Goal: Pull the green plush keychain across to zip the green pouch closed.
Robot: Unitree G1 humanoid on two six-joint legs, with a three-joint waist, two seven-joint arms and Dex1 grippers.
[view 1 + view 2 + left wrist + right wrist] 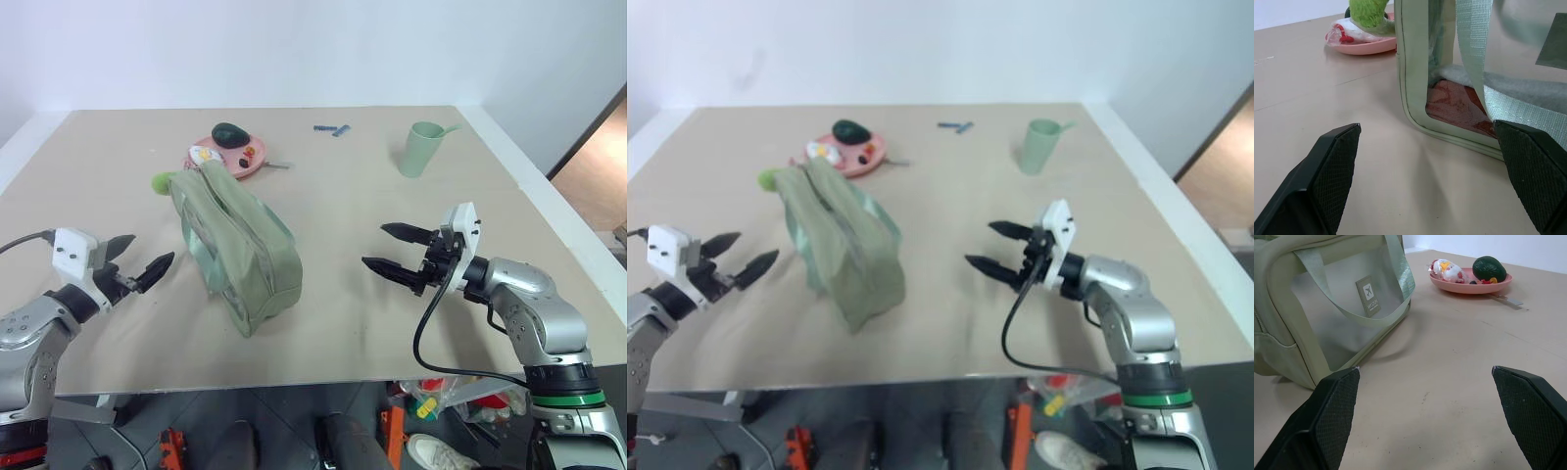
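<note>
1. Left eye view shows the left gripper (145, 255) with its fingers spread wide, holding nothing, just beside the green pouch (238, 252).
2. On the other side, the right gripper (390, 249) is spread wide too and holds nothing.
3. Between them the pouch lies on the table (353, 323).
4. At its far end sits the green plush keychain (164, 181), near a pink plate (245, 162).
5. Farther off stands a pale green cup (421, 148).

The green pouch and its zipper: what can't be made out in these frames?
- Green pouch: head views are too small to show how far the zipper is closed.
- Green plush keychain: its link to the zipper is hidden behind the pouch's far end.
- Left wrist view: pouch is cut off by the frame; the red-brown contents are unidentifiable.
</note>
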